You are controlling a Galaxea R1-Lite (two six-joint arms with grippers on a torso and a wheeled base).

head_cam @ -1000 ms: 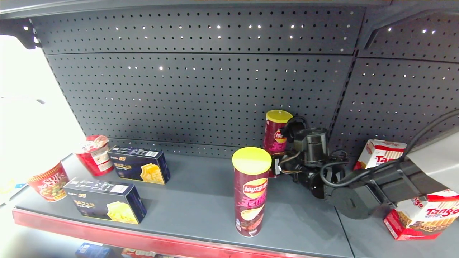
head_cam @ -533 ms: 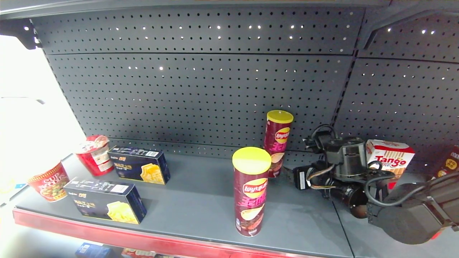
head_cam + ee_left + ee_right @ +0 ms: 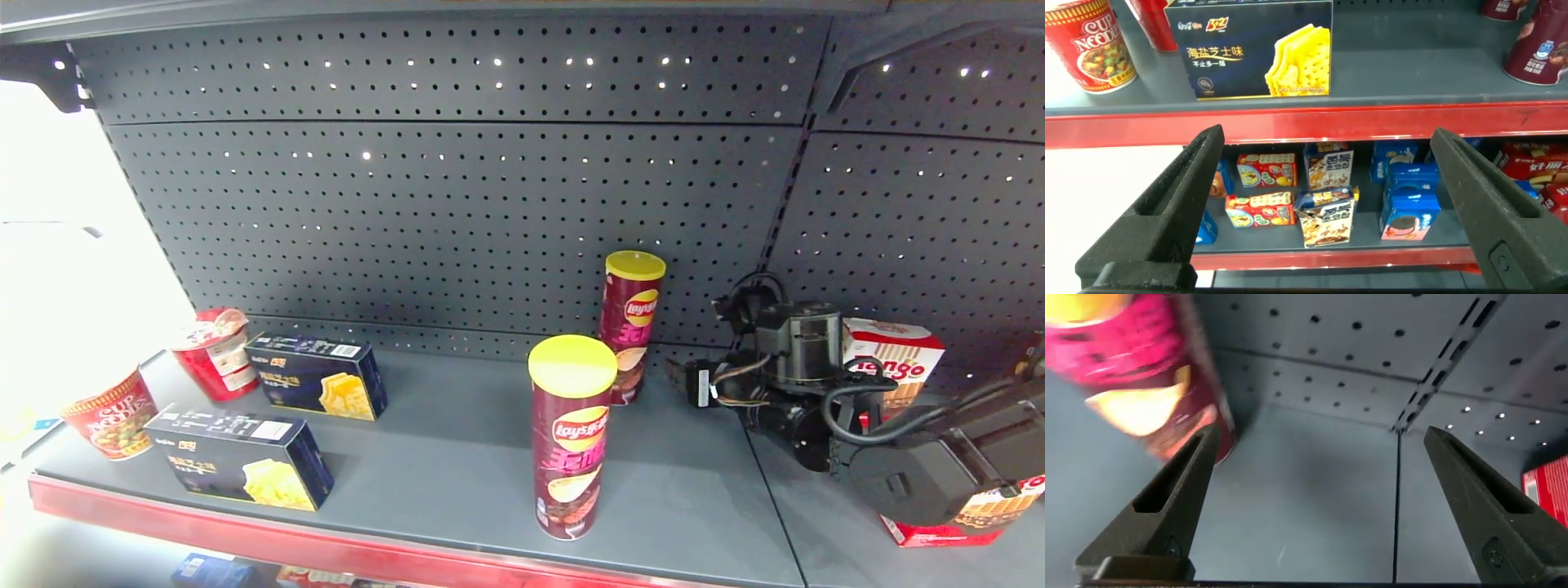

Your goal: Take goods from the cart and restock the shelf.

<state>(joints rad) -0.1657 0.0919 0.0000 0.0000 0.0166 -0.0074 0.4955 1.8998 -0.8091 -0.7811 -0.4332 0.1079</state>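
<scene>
Shelf (image 3: pixel 457 465), goods check

- Rear chip can (image 3: pixel 633 327): upright at the back edge, just in front of the pegboard (image 3: pixel 457 212), right of centre
- Front chip can (image 3: pixel 571 437): upright, nearer the front edge, apart from the rear one
- Right gripper (image 3: pixel 682 382): over the shelf just beside the rear can, fingers spread wide, nothing held. In the right wrist view the can (image 3: pixel 1135 367) sits by one finger, too blurred to tell if they touch
- Left gripper (image 3: pixel 1328 135): fingers wide, empty, low before the red front edge

Handling, judged: the can is a light paperboard tube, stiff enough but dentable, with a slick wrap. Tall and narrow, so it tips easily. Take hold across the mid-body, below the yellow lid (image 3: pixel 635 264), with modest squeeze. Lid likely pops off if gripped
</scene>
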